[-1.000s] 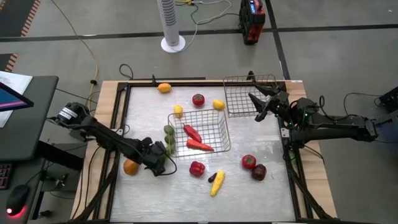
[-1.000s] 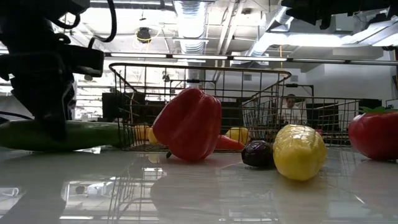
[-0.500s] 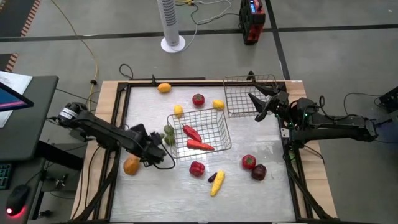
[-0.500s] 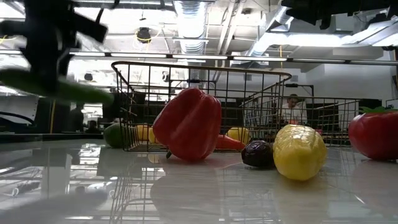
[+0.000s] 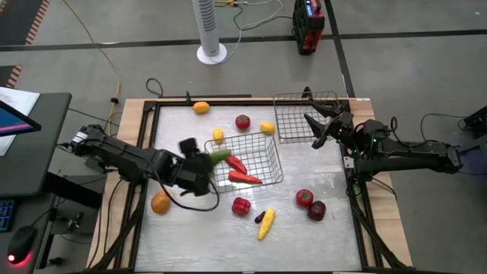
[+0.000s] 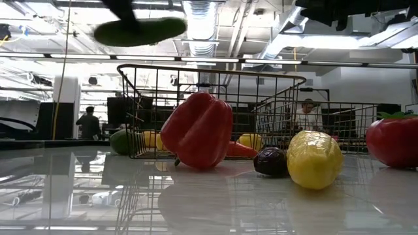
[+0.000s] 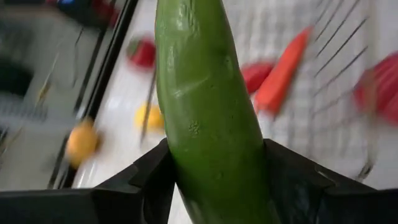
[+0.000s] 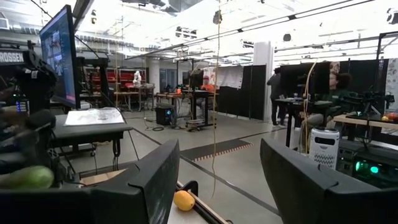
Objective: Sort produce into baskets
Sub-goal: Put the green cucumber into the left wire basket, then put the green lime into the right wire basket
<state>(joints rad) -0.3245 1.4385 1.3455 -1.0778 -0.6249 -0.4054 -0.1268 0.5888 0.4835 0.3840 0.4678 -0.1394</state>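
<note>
Cucumber, long, green and plastic [image 7: 208, 118], sits clamped between the fingers of the left gripper [image 5: 199, 161], lifted off the worktop [image 5: 319, 228] over the left rim of the near wire-mesh basket [image 5: 262, 144]. Right gripper [image 5: 318, 125], partly open and holding nothing, hovers beside the far wire-mesh basket [image 5: 293, 125].

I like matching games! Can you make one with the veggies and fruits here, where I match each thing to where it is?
Things:
1. cucumber
2. corn
3. orange chili
4. orange fruit

Places:
A. inside the middle basket
B. on the table beside the left arm, outside any basket
C. up in the air, held in the left hand
D. on the table next to a small dark purple piece

Pairs: 1-C, 2-D, 3-A, 4-B
</note>
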